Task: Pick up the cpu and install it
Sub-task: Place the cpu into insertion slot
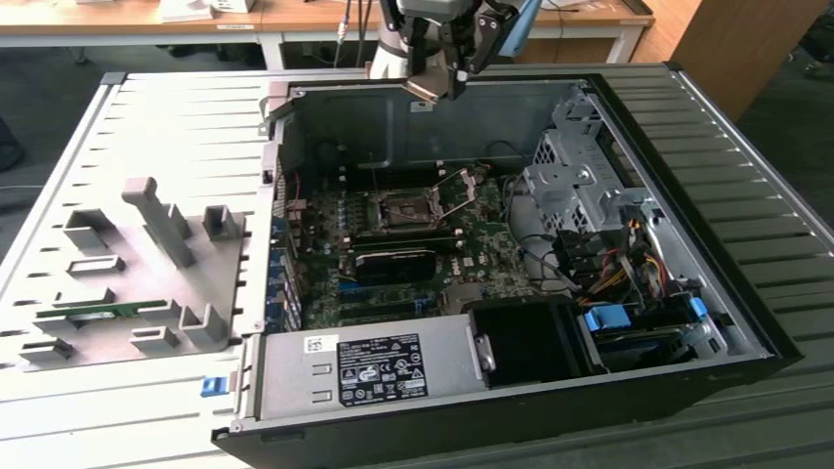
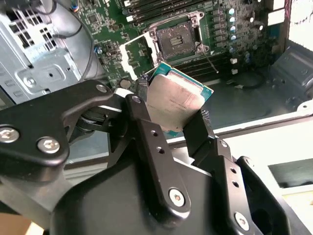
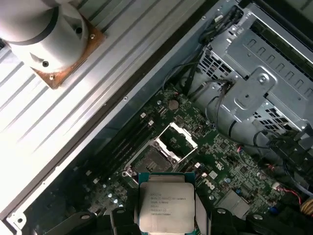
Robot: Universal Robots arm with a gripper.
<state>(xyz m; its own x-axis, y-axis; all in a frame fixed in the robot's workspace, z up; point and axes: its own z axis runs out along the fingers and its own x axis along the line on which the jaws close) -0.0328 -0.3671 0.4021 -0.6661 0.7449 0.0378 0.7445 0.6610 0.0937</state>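
Observation:
The cpu (image 2: 175, 104), a flat square chip with a silver-grey top and a green rim, hangs between the two black fingers of my gripper (image 2: 171, 105), which is shut on it. It also faces the first wrist view, cpu (image 3: 165, 207). In the exterior view my gripper (image 1: 437, 86) hovers high over the rear wall of the open computer case (image 1: 710, 156), above the motherboard. The black socket (image 1: 401, 210) lies below with its metal frame (image 1: 459, 191) swung up and open; socket (image 2: 177, 39) and socket (image 3: 154, 159) are bare inside.
A silver drive cage (image 1: 580, 181) and cable bundles (image 1: 612, 264) fill the case on the exterior view's right. The power supply (image 1: 371, 366) sits at the front. A grey fixture tray (image 1: 131, 254) with a green memory stick (image 1: 92, 315) lies on the exterior view's left.

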